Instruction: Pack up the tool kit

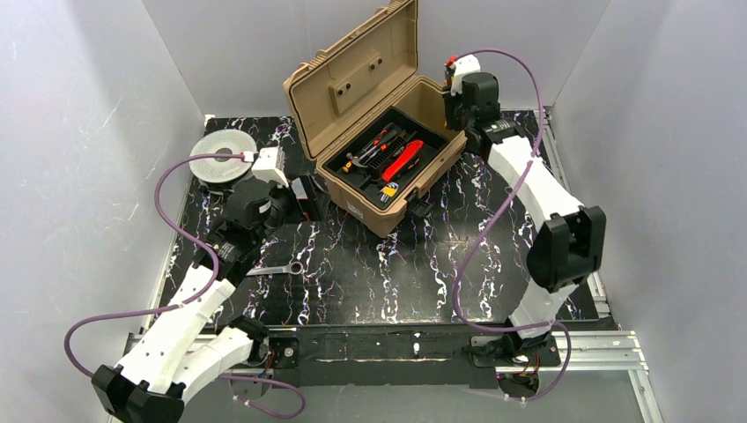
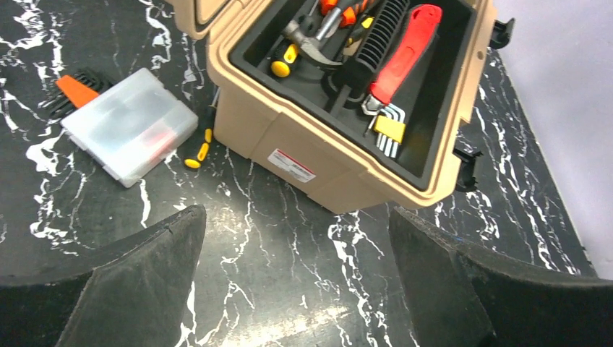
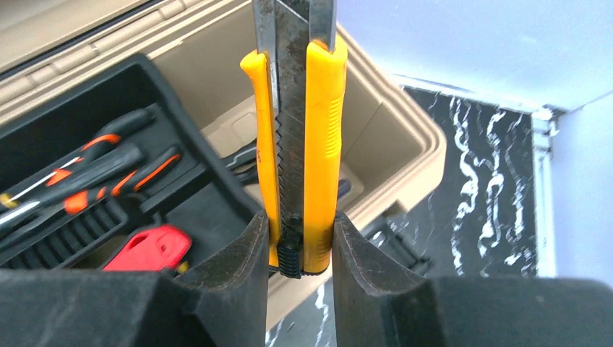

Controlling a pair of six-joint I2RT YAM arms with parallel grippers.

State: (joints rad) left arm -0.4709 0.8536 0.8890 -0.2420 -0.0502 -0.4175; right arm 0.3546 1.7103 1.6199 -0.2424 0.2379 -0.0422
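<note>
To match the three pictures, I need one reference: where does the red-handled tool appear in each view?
Top external: red-handled tool, upper centre, inside the tan toolbox.
Left wrist: the tool, top, right of centre.
Right wrist: the tool, lower left, partly hidden.
Shared landmark: the tan toolbox around it.

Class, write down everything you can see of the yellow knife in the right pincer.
The yellow knife looks like a utility cutter: two bright yellow plastic-looking rails flank a worn grey metal track, with a black slider at its lower end. It points up and back towards the wrist camera, its upper end cut off by the frame. The right pincer is shut on its lower end, one dark padded finger on each side. It hangs over the open tan toolbox, apparently touching nothing else.
</note>
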